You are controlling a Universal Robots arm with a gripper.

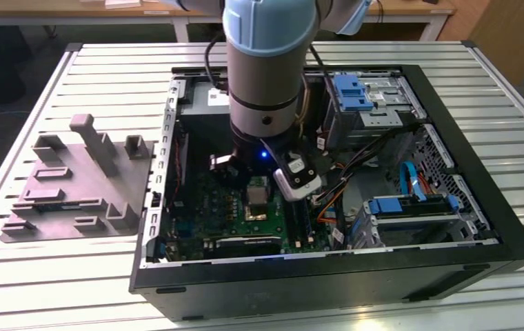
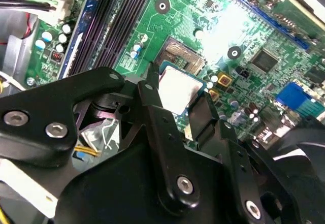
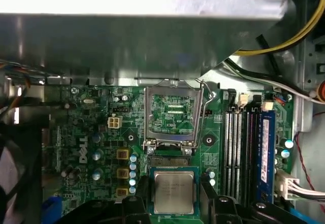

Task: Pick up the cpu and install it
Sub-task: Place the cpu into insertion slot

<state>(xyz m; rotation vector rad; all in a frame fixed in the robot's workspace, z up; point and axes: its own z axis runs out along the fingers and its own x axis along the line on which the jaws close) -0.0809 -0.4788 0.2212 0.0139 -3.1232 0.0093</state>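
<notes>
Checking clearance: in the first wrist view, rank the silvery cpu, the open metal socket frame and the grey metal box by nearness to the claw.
1. Silvery square cpu: held in the claw.
2. Open metal socket frame: on the green board, just past the cpu.
3. Grey metal box: beyond the frame.

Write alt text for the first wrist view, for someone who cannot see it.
The gripper holds the cpu, pale metal top up, above the green motherboard, beside the socket's raised metal frame. Memory slots run alongside.
</notes>
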